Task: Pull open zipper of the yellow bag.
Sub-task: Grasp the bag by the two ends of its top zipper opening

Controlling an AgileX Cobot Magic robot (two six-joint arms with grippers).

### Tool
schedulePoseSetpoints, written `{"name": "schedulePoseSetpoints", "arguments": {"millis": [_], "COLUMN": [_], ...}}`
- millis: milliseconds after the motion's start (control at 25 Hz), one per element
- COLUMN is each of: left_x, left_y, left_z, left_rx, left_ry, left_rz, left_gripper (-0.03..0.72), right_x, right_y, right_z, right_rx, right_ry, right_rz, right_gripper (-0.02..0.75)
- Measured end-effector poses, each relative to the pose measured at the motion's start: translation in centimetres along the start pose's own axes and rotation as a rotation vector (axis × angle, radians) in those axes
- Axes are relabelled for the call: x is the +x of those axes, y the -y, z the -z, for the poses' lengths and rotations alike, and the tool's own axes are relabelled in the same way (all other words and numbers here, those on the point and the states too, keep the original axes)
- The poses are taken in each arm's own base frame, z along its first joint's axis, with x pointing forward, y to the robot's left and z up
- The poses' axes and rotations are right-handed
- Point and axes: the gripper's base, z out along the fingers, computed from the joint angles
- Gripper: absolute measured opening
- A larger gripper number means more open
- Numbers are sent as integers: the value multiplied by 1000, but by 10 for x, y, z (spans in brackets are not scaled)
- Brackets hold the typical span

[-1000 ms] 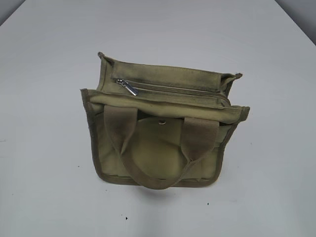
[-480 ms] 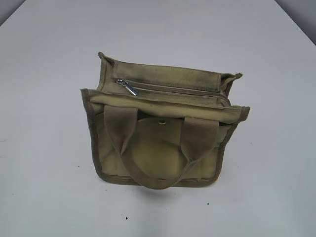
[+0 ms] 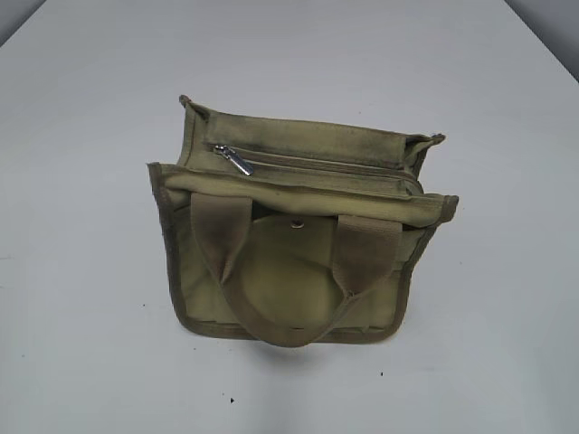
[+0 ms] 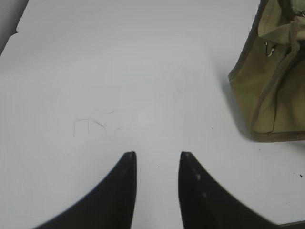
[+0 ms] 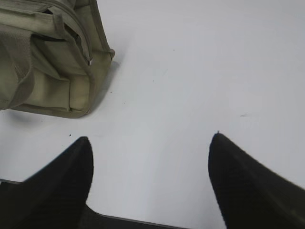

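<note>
White table (image 3: pixel 81 181) holds yellow bag (image 3: pixel 298 235), well apart from both claws.

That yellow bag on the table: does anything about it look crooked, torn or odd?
Nothing stands out. The yellow bag stands upright on the white table, untorn, its zipper shut with the silver pull tab at the left end. One handle droops over the front pocket.

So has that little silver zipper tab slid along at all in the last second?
No. The tab sits at the left end of the zipper, the same spot relative to the snap button as before.
</note>
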Motion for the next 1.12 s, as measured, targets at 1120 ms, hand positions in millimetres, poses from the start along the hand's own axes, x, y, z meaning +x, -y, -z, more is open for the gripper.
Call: {"name": "schedulePoseSetpoints", "arguments": {"millis": [1120], "left_x": [-124], "left_y": [42], "left_z": [-219], "left_rx": [634], "left_ry": [-446], "left_rz": [574], "left_gripper": [334], "right_x": [-148], "right_y": [-28], "right_z": [-171], "right_rx": [-361], "right_ry": [-221], "right_rz": [353], "right_gripper": [583]}}
